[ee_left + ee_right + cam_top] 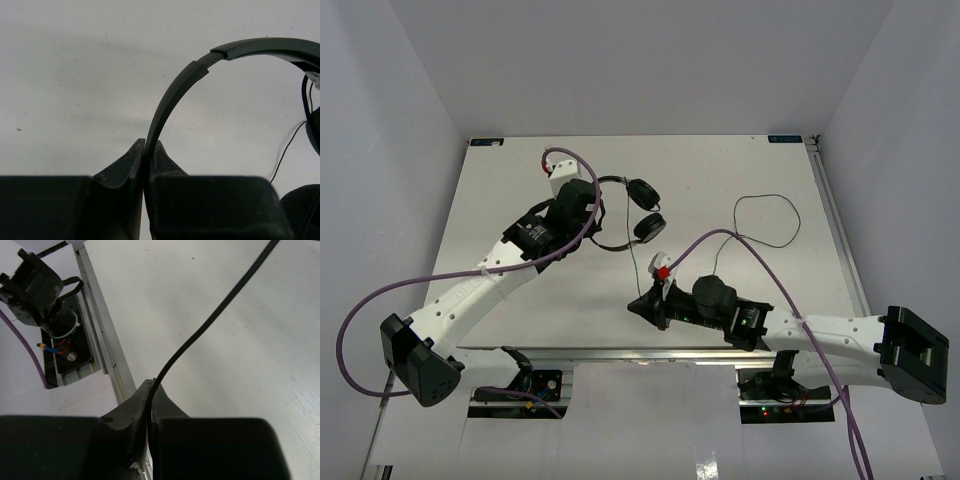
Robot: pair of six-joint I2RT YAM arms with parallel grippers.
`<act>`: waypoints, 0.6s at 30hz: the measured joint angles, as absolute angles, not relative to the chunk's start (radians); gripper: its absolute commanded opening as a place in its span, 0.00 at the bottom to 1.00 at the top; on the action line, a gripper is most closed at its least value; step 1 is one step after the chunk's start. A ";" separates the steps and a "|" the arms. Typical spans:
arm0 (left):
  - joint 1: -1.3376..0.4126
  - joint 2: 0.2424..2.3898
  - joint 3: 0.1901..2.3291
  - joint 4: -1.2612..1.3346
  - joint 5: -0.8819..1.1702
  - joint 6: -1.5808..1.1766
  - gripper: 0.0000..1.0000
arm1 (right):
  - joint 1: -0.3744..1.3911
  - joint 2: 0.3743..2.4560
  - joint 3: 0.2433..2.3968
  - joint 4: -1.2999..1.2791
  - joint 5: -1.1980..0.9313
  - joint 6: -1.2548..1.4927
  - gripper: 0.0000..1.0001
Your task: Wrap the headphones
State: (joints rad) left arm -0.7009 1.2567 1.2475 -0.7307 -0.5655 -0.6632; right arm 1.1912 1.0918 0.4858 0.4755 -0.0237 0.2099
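Observation:
The black headphones (642,210) are held up over the white table (720,170), left of centre, with both round earcups side by side. My left gripper (597,212) is shut on the thin headband (175,95), which rises out of the jaws and arcs to the right. One earcup (302,210) shows at the lower right of the left wrist view. The thin cord (634,262) runs down from the earcups to my right gripper (640,305), which is shut on the cord (215,320) near the table's front edge. More cord forms a loop (770,220) at the right.
Thick purple robot cables (360,330) trail from both arms. A metal rail (102,340) edges the table front, with a black arm mount (35,285) beyond it. White walls enclose the table at the back and both sides.

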 measured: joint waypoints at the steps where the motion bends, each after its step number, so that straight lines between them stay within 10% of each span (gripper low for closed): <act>1: -0.699 1.256 1.243 -0.730 -0.565 -0.663 0.00 | 1.193 1.097 0.486 0.475 -0.010 0.207 0.08; 18: -0.689 1.079 1.217 -0.794 -0.502 -0.612 0.00 | 1.194 1.250 0.409 0.603 0.202 0.083 0.08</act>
